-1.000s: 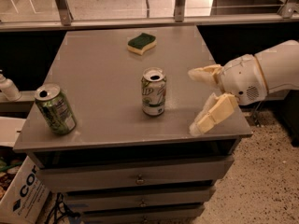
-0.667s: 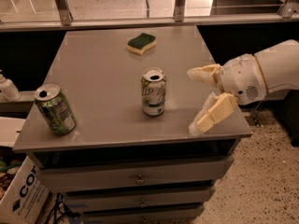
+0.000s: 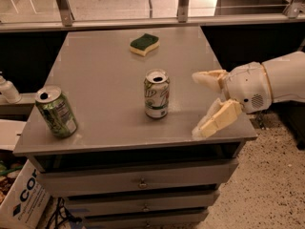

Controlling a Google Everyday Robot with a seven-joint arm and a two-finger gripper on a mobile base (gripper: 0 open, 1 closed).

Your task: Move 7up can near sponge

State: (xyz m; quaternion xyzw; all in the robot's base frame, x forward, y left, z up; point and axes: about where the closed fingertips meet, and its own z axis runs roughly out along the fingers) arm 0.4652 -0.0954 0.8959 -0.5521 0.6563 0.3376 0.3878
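The 7up can [image 3: 157, 94] stands upright near the middle of the grey cabinet top [image 3: 105, 75], pale body with green lettering and an open silver top. The sponge [image 3: 144, 44], dark green over pale yellow, lies at the far side of the top, well behind the can. My gripper [image 3: 197, 103] comes in from the right, just right of the can and apart from it. Its two cream fingers are spread wide, one toward the back [image 3: 209, 78] and one toward the front edge [image 3: 217, 120]. It holds nothing.
A darker all-green patterned can [image 3: 56, 111] stands at the front left corner. The cabinet has drawers [image 3: 138, 181] below. A cardboard box [image 3: 21, 205] sits on the floor at left, and a white bottle [image 3: 8, 89] on a lower shelf at left. A rail [image 3: 143, 20] runs behind.
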